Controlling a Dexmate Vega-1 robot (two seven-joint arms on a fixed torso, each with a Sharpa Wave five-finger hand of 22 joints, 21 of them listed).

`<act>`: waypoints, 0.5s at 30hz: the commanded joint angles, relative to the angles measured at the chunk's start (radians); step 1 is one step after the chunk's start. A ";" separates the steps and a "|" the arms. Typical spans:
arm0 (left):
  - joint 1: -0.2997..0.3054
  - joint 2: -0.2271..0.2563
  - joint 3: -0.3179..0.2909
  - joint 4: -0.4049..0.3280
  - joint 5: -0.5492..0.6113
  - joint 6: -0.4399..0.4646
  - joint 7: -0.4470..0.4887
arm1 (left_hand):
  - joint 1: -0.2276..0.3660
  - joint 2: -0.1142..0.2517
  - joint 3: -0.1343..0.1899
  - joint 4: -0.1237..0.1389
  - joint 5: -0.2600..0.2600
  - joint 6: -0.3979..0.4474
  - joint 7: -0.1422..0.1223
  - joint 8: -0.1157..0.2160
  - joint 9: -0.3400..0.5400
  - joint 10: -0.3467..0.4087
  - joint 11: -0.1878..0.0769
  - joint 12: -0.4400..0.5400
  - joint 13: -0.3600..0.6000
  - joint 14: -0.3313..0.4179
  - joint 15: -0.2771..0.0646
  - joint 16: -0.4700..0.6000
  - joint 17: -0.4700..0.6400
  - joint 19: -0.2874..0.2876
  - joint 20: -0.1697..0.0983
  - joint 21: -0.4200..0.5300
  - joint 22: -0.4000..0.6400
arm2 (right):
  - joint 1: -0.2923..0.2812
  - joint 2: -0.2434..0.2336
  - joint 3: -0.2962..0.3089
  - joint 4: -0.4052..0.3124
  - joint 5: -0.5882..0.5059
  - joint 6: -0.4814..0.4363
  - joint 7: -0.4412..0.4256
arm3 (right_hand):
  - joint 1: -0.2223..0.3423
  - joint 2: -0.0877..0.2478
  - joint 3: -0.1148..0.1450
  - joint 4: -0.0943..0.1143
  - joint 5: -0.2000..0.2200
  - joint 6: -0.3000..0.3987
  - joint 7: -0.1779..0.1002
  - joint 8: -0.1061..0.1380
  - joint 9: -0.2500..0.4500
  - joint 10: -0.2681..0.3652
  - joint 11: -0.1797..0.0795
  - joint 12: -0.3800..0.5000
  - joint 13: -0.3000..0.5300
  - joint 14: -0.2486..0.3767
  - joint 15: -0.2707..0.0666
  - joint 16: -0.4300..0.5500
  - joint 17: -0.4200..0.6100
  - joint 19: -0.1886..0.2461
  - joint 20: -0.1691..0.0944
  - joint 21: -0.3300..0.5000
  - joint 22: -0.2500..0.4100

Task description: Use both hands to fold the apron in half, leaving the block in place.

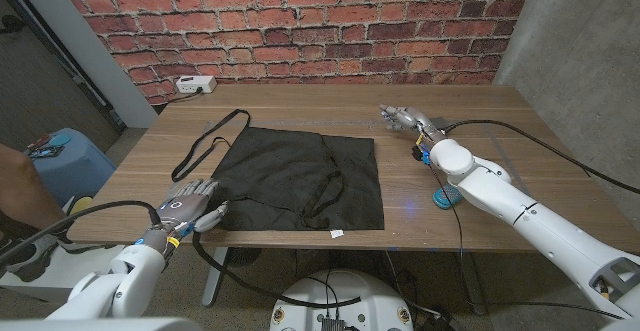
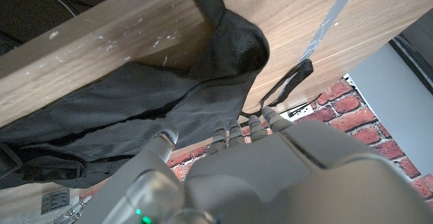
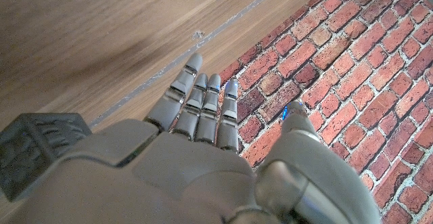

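The black apron (image 1: 300, 176) lies spread on the wooden table (image 1: 450, 101), and its neck strap (image 1: 210, 141) loops off toward the far left. My left hand (image 1: 190, 206) hovers at the apron's near left corner, fingers spread, holding nothing. In the left wrist view that hand (image 2: 257, 163) reaches over the apron's edge (image 2: 135, 116). My right hand (image 1: 405, 119) is beyond the apron's far right corner, over bare wood. Its fingers (image 3: 203, 109) are partly bent and hold nothing. A small blue object (image 1: 447, 198) lies on the table to the right of the apron, under my right forearm.
A white power strip (image 1: 195, 84) sits at the table's far left by the brick wall. A black cable (image 1: 520, 136) crosses the right side of the table. A blue stool (image 1: 65, 156) and a person's arm (image 1: 20, 186) are off the left edge.
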State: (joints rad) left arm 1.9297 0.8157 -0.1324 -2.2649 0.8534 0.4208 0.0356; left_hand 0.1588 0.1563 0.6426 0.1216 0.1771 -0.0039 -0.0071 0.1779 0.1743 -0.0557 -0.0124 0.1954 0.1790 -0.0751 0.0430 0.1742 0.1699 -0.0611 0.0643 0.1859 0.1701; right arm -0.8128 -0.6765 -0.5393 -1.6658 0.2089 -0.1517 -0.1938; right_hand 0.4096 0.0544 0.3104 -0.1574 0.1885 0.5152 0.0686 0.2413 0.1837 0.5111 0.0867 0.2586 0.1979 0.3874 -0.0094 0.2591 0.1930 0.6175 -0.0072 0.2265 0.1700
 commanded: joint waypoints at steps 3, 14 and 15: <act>-0.005 0.038 0.034 0.015 -0.019 0.025 0.038 | -0.010 -0.001 0.001 0.008 0.002 -0.006 0.001 0.004 0.004 -0.005 -0.003 0.001 0.005 -0.008 0.000 0.003 0.002 -0.005 0.005 0.001 0.004 | -0.005 -0.019 -0.013 -0.070 -0.004 -0.061 0.016 | 0.034 -0.010 0.003 -0.015 -0.003 0.037 0.005 0.000 0.001 0.029 0.002 0.002 0.002 0.032 -0.002 0.003 0.001 0.014 0.007 -0.005 0.003; -0.037 0.062 0.069 0.053 -0.056 0.017 0.096 | -0.012 -0.001 0.003 0.007 0.002 -0.016 -0.003 0.001 0.004 0.002 -0.007 0.004 0.005 -0.005 -0.001 0.004 0.001 -0.003 0.005 0.004 0.003 | 0.006 -0.034 -0.033 -0.142 -0.050 -0.150 0.000 | 0.127 -0.051 0.001 -0.016 -0.007 0.147 0.016 0.009 0.000 0.152 -0.002 0.015 -0.003 0.143 -0.006 0.021 0.000 0.107 -0.002 0.005 0.002; -0.039 0.066 0.069 0.055 -0.064 0.016 0.095 | -0.012 -0.001 0.003 0.007 0.002 -0.016 -0.004 0.001 0.004 0.003 -0.007 0.004 0.005 -0.004 0.000 0.004 0.001 -0.002 0.006 0.004 0.003 | 0.008 -0.034 -0.034 -0.144 -0.049 -0.155 0.002 | 0.129 -0.053 0.000 -0.016 -0.007 0.148 0.015 0.008 0.000 0.158 0.006 0.015 -0.003 0.146 -0.004 0.021 0.000 0.110 -0.002 0.005 0.002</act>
State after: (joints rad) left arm 1.9142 0.8555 -0.0895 -2.2384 0.8237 0.4389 0.0896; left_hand 0.1589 0.1563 0.6426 0.1215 0.1771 -0.0093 -0.0126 0.1779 0.1743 -0.0553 -0.0126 0.1954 0.1790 -0.0751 0.0429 0.1742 0.1674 -0.0610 0.0643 0.1859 0.1701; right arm -0.8137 -0.7011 -0.5589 -1.7555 0.1838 -0.2386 -0.1851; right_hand 0.5246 0.0052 0.3119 -0.1698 0.1845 0.6480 0.0852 0.2413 0.1813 0.6483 0.0882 0.2664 0.1951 0.5159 -0.0125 0.2704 0.1906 0.7114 -0.0077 0.2272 0.1700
